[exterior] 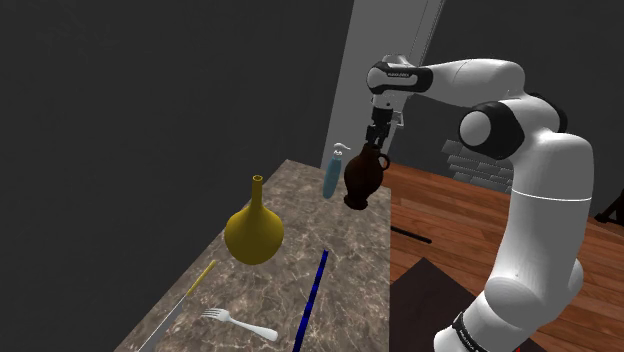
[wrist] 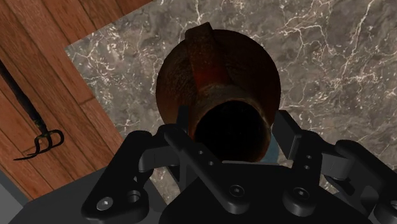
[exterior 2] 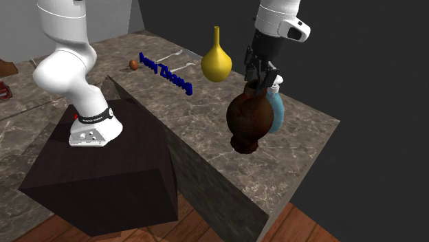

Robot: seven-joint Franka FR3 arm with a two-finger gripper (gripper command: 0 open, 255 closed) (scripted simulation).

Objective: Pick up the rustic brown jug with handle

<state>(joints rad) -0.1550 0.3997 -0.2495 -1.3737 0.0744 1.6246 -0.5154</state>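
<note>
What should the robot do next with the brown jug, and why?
Probably close the fingers on it, then lift it straight up a little. The fingers are open around the brown jug's neck, and it seems to stand on the marble counter, right beside a blue bottle, so a sideways move might knock that over.

jug (wrist: 216, 83) rough, matt brown clay; counter (exterior: 300, 215) polished veined marble; floor (exterior: 450, 205) wood planks.

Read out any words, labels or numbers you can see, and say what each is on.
"Amy Zhang", as best I can read: blue raised letters lying on the marble counter.
White lettering on the black band at the arm's base: too small to read.
Marking on the dark wrist band: too small to read.
Brown jug: no text.
</note>
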